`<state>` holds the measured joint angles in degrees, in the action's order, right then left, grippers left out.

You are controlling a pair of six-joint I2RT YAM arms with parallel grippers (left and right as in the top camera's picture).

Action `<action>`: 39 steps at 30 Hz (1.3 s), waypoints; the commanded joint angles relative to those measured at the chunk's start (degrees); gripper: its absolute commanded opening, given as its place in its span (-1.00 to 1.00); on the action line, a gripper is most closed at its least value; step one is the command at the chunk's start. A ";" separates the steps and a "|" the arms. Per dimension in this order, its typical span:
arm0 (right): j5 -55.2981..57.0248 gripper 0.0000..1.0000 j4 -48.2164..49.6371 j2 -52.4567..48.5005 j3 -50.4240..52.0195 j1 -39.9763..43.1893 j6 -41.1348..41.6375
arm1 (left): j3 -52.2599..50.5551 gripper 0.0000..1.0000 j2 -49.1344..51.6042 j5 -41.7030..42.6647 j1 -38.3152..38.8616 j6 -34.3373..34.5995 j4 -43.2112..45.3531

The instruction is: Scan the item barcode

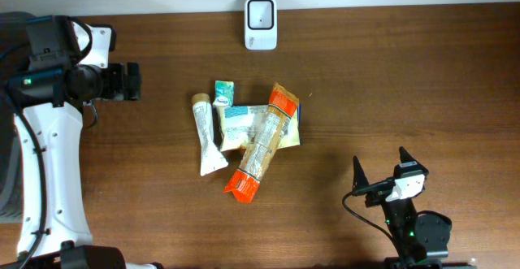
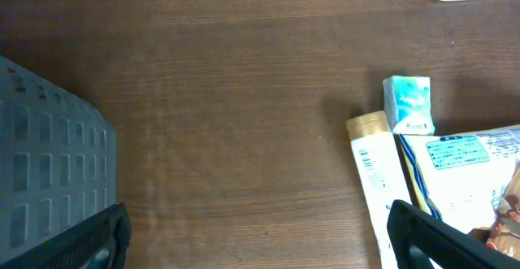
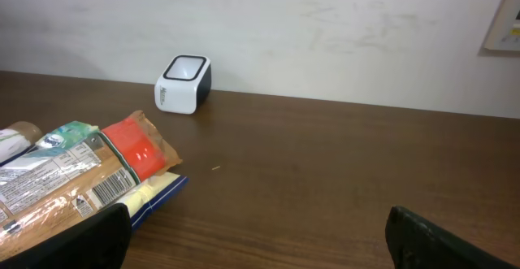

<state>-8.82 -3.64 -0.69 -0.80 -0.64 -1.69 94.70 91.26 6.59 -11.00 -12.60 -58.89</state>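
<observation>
A heap of items lies mid-table: a white tube (image 1: 207,139), a small teal box (image 1: 224,93), a flat white-and-blue packet (image 1: 238,123) and a long clear packet with orange ends (image 1: 262,145) on top. The white barcode scanner (image 1: 261,13) stands at the table's far edge. My left gripper (image 1: 132,82) hovers open at the far left, well clear of the heap; its view shows the teal box (image 2: 409,103) and tube (image 2: 375,171) beside its right finger. My right gripper (image 1: 380,160) is open at the near right, holding nothing; the orange packet's barcode (image 3: 110,189) faces it.
A grey plastic basket (image 2: 49,163) sits at the table's left edge, beside my left arm (image 1: 49,163). A yellow packet with a blue edge (image 3: 150,194) lies under the orange one. A pale wall (image 3: 325,33) rises behind the scanner (image 3: 184,84).
</observation>
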 commanded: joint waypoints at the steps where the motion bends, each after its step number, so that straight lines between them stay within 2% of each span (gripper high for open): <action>1: 0.50 0.97 -0.09 0.33 0.48 -0.48 0.28 | 0.07 0.98 -1.60 -0.44 -0.09 -0.74 -0.09; 26: 0.44 0.97 -0.07 0.33 0.48 -0.48 0.31 | 0.07 0.98 -1.60 -0.44 -0.09 -0.74 -0.11; 33: -8.74 0.97 1.64 0.13 0.46 -0.48 0.72 | 0.07 0.98 -1.60 -0.44 -0.09 -0.74 -0.09; 36: -11.17 0.97 -0.55 -1.77 -1.60 -0.48 0.74 | 0.07 0.98 -1.60 -0.44 -0.09 -0.74 -0.09; 39: -11.15 0.97 -5.18 -7.61 -8.02 -0.48 0.68 | 0.07 0.98 -1.60 -0.44 -0.09 -0.74 -0.09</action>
<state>-18.11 -6.70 -3.99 -2.79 -0.64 -1.52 94.70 91.26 6.57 -11.00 -12.58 -58.92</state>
